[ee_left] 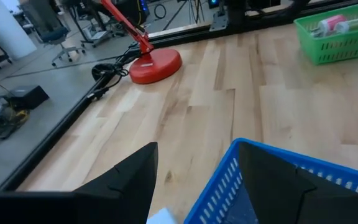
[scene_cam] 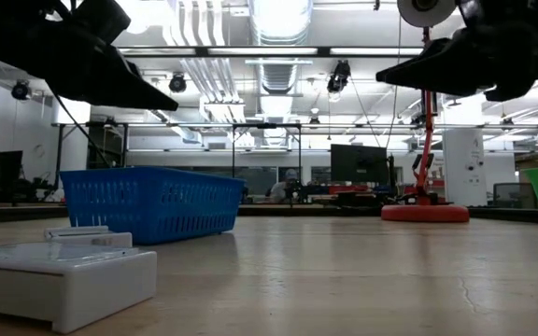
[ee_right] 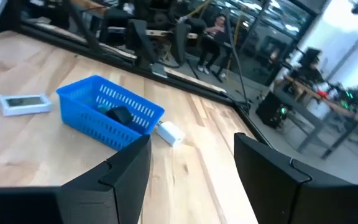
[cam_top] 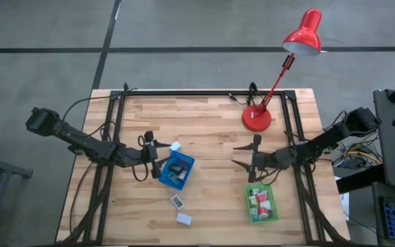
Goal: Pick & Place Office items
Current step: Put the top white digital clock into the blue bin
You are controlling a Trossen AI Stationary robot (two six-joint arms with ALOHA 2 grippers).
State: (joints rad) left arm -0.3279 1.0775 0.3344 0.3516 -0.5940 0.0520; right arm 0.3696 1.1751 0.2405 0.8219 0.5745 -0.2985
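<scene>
A small white block [cam_top: 176, 146] lies on the wooden table, just right of the left gripper [cam_top: 151, 147], whose empty jaws stand apart. The right gripper [cam_top: 245, 156], likewise apart, is far farther.

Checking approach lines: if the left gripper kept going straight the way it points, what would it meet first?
Probably the bare table beyond the blue tray: the open left gripper points right, above the tray's near rim. Depth is unclear.

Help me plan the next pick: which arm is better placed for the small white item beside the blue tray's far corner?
Left. The left gripper, open, hovers right beside the white item and the blue tray; the right gripper is across the table, near the green tray.
</scene>
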